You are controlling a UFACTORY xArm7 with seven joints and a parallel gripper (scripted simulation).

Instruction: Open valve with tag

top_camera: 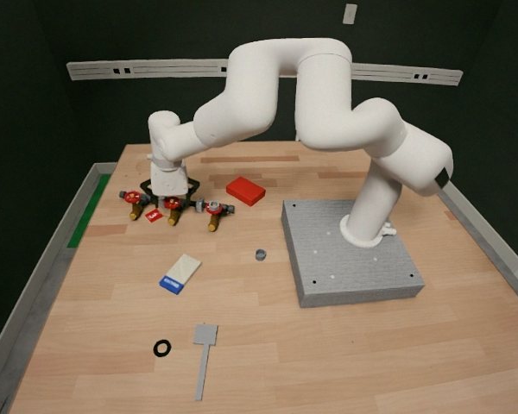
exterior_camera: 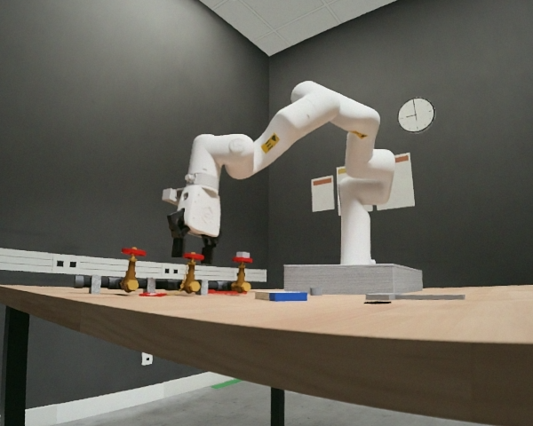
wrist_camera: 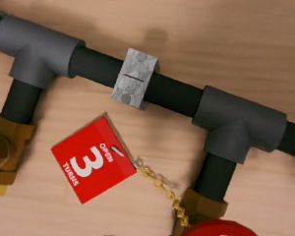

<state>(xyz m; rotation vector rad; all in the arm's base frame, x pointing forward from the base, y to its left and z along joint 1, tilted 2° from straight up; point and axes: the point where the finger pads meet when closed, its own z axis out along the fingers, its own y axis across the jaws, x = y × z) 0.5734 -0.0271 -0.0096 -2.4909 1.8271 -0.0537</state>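
Three brass valves with red handwheels stand on a dark pipe at the table's far left: left valve, middle valve, right valve. A red tag reads "OPEN 3 TURNS". A gold chain joins it to the middle valve. The tag lies flat between the left and middle valves. My gripper hangs open and empty just above the middle valve's handwheel, one finger on each side, apart from it. The right valve carries a grey cap.
A grey clamp holds the pipe. A red block lies right of the valves. A white and blue box, a small grey cylinder, a black ring and a grey paddle lie nearer. The arm's grey base stands at right.
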